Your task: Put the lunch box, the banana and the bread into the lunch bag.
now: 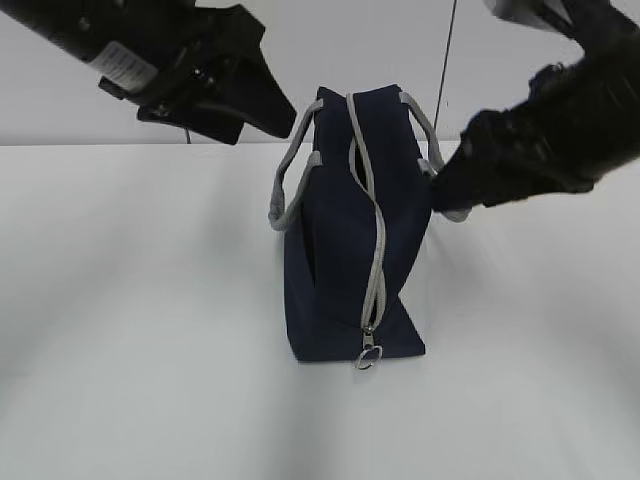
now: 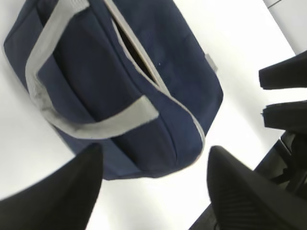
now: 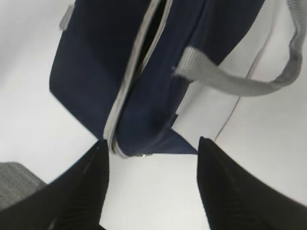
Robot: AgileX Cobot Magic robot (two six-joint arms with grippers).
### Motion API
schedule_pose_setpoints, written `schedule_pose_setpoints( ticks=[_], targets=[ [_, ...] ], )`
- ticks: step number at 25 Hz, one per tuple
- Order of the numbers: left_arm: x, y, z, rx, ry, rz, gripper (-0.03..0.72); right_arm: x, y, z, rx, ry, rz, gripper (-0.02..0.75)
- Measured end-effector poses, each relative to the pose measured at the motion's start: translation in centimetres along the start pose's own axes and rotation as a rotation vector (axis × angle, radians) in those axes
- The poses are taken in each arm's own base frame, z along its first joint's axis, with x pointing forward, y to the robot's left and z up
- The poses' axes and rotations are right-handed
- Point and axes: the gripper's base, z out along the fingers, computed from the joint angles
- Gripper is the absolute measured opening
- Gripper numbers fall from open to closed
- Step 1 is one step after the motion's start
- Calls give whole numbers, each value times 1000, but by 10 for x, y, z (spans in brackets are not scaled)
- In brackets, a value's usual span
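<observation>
Inside the lunch bag (image 1: 350, 240), past the partly open zipper (image 1: 372, 250), all is dark; the bag's far end is cut off in both wrist views

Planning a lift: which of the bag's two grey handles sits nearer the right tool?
The right-hand handle of the lunch bag, beside the right tool; the other handle hangs on the far side.

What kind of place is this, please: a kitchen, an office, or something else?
Most likely a robot test bench, not a kitchen. A plain white table stands against a bare pale wall, and only the navy lunch bag sits on it, between two black robot arms, the left claw and the right claw near it.
</observation>
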Motion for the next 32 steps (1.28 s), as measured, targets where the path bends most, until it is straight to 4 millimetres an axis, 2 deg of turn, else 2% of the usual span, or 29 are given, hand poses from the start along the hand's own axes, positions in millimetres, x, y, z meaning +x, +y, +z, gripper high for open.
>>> schedule_pose_setpoints(
  ticks=[7, 11, 14, 18, 21, 32],
  targets=[
    [46, -11, -20, 50, -41, 70, 458, 71, 15, 12, -158, -21, -156, 433],
    [59, -18, -34, 58, -81, 138, 438, 102, 18, 28, -241, -22, -264, 429],
    [61, -21, -40, 59, -98, 166, 434, 121, 19, 36, -277, -40, -382, 396],
    [61, -22, -41, 64, -100, 176, 435, 130, 18, 40, -271, -72, -530, 335],
    [61, -22, -41, 63, -99, 197, 435, 132, 16, 45, -257, -64, -571, 304],
    [60, -22, -42, 58, -115, 205, 435, 125, 11, 67, -286, -101, -317, 298]
  ],
)
